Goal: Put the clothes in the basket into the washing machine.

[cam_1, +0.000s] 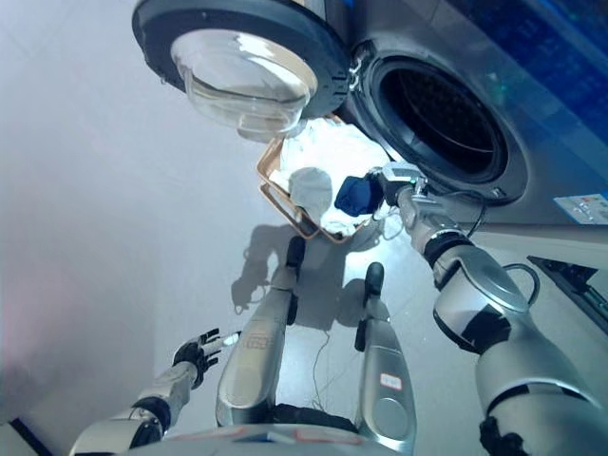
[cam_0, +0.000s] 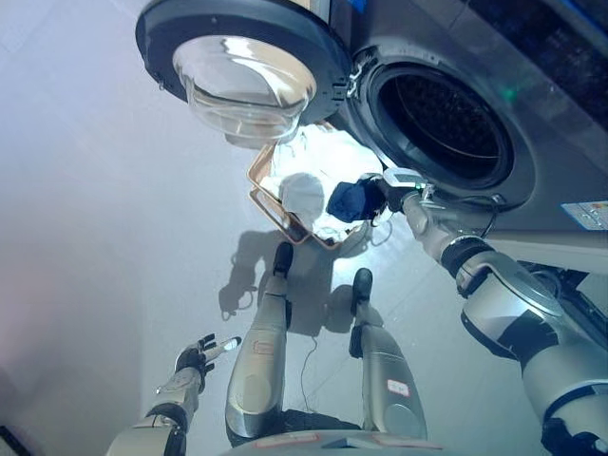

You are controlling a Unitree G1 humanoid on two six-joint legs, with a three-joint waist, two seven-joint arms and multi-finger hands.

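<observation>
A brown basket [cam_0: 267,208] of white clothes [cam_0: 313,171] stands on the floor below the washing machine's round opening [cam_0: 444,126]. My right hand [cam_0: 388,195] is open at a dark blue garment [cam_0: 351,200], just above the basket's right side and below the drum's rim. The machine's door [cam_0: 249,71] is swung open to the left, its glass bowl over the basket's far end. My left hand [cam_0: 197,355] hangs open at the lower left, far from the basket.
The grey washing machine body [cam_0: 532,95] fills the upper right. Pale floor [cam_0: 104,218] spreads to the left of the basket.
</observation>
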